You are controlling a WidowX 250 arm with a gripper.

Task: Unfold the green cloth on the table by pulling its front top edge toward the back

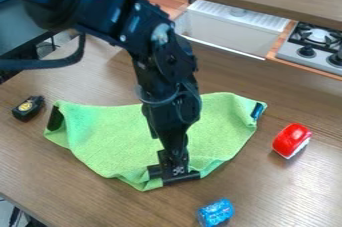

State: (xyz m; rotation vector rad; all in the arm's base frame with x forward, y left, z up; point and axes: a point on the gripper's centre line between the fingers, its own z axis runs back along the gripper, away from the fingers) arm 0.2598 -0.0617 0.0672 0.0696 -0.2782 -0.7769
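Note:
The black gripper [175, 173] hangs over the front edge of a light green cloth [110, 138], low and close to the fabric. Whether it touches or pinches the cloth cannot be made out. The cloth lies spread and slightly rumpled across the middle of the table, with a dark patch at its left corner and a dark blue tag at its right corner. The arm covers the cloth's centre and part of its back edge.
A red and white toy [292, 140] lies right of the cloth, a blue can-like object [216, 213] near the front, and a small black and yellow object [28, 108] at the left. Behind the table [87, 76] stand a white sink [230, 28] and a toy stove [312, 46].

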